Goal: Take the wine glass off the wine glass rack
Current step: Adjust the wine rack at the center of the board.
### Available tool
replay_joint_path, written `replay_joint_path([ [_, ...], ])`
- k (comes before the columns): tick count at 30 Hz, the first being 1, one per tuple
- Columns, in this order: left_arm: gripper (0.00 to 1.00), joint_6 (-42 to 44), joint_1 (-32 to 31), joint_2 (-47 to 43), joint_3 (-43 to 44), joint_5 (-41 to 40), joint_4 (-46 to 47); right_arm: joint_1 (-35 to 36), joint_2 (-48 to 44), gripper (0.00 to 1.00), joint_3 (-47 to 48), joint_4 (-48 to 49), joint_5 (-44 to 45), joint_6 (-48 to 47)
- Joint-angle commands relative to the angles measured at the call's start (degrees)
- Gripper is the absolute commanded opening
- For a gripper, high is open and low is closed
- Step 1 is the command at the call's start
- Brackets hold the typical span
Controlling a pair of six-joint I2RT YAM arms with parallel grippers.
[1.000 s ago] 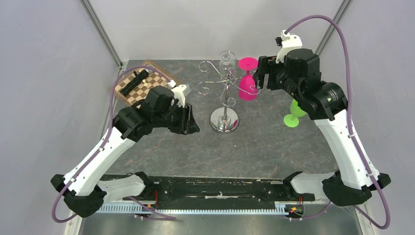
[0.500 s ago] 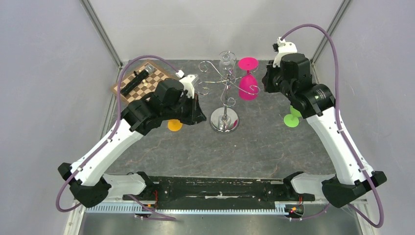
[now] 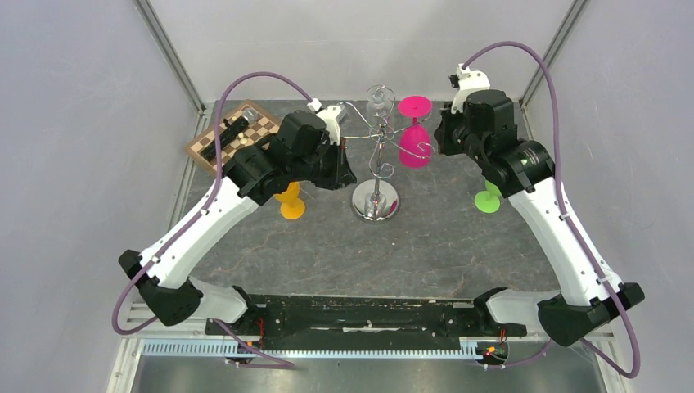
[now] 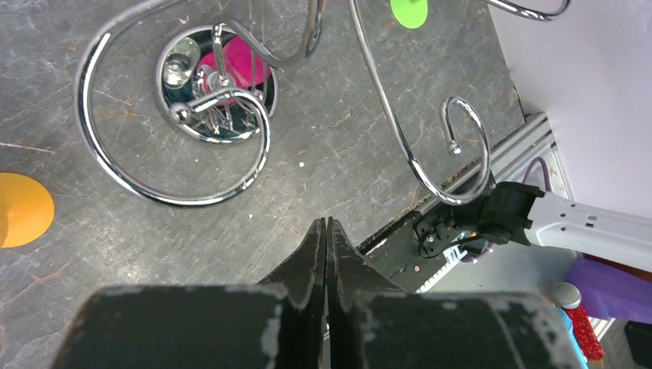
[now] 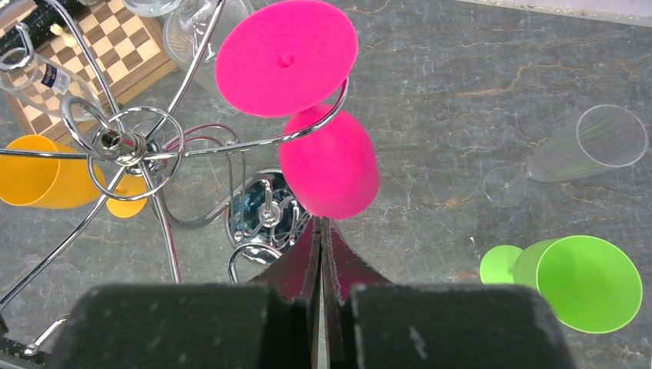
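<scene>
wine glass rack (image 3: 376,168) stands mid-table, round base down, scroll arms spread on top. two glasses hang in it, foot up and bowl down: pink wine glass (image 5: 329,165) on the curl at the rack's right in the top view, clear glass (image 3: 378,98) on the far curl. nothing visible inside either.

right gripper (image 5: 320,227) – fingers pressed together, holding nothing. in the right wrist frame the pink bowl sits just above the fingertips at centre. its foot is higher and a little left, resting on the wire curl. long axis of the glass is upright, stem caught in the scroll.

left gripper (image 4: 327,227) – also closed flat, empty. it hangs above the rack's left curls, with the base in the upper left of its frame. no glass on the curls below it.

judgement: the right arm is the nearer one, just beside the pink glass, which lies straight ahead of its fingers. the fingers would have to part before they could take the stem. the foot then has to slide out through the open end of the curl.

off the rack, on the table (image 3: 442,237): orange glass (image 3: 288,203) left of the base, green glass (image 3: 489,196) at right.
</scene>
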Motion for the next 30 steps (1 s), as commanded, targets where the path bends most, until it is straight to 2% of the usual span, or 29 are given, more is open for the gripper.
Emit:
replay_joint_path([
  [1,0.02,1.3,-0.2,1.2,3.3,-3.0,-0.4,-0.3,1.0,0.00,-1.2,3.2,-1.6,-1.5],
  [17,0.02,2.6,2.3,2.8,4.5,-5.0,-2.4,-0.2,2.0,0.00,-2.9,4.0,-10.6,-2.6],
  [30,0.02,3.1,4.6,4.2,5.2,-4.9,-2.5,-0.2,0.6,0.00,-4.0,2.9,-14.3,-3.2],
])
